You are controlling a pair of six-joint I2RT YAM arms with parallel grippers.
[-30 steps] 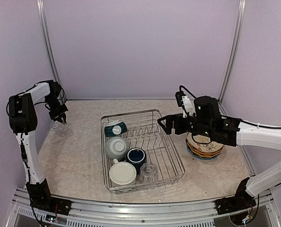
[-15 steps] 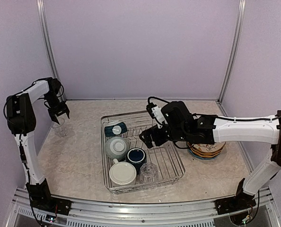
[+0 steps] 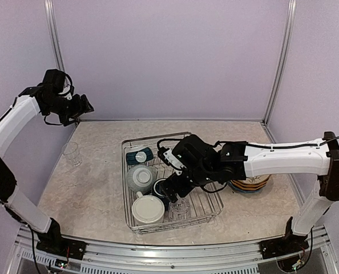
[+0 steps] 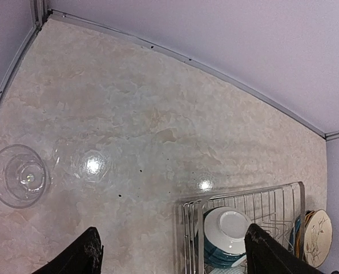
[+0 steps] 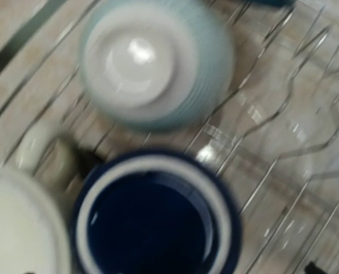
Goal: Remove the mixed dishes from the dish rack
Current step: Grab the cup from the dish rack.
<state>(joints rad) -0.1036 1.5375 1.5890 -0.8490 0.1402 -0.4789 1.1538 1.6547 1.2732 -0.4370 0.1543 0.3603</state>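
Note:
The dish rack (image 3: 206,188) stands mid-table. It holds a small teal bowl (image 3: 140,155), an upturned pale bowl (image 3: 140,177), a navy mug (image 3: 162,186), a cream mug (image 3: 148,209) and a clear glass tumbler (image 3: 180,210). My right gripper (image 3: 171,192) hangs low over the navy mug (image 5: 152,222), which shows in the blurred right wrist view; its jaws stand wide, off the frame's edges. My left gripper (image 3: 84,107) is raised at the far left, open and empty (image 4: 175,260). Below it a second clear tumbler (image 4: 19,175) stands alone on the table (image 3: 71,153).
A stack of plates (image 3: 250,184) sits on the table right of the rack, partly behind my right arm. The booth's walls close in the left, far and right sides. The marble tabletop (image 3: 95,188) lies bare between the loose tumbler and the rack.
My left gripper opened, left the tumbler standing on the table and rose up and back. My right arm swung left from the plate stack and dropped into the rack over the navy mug.

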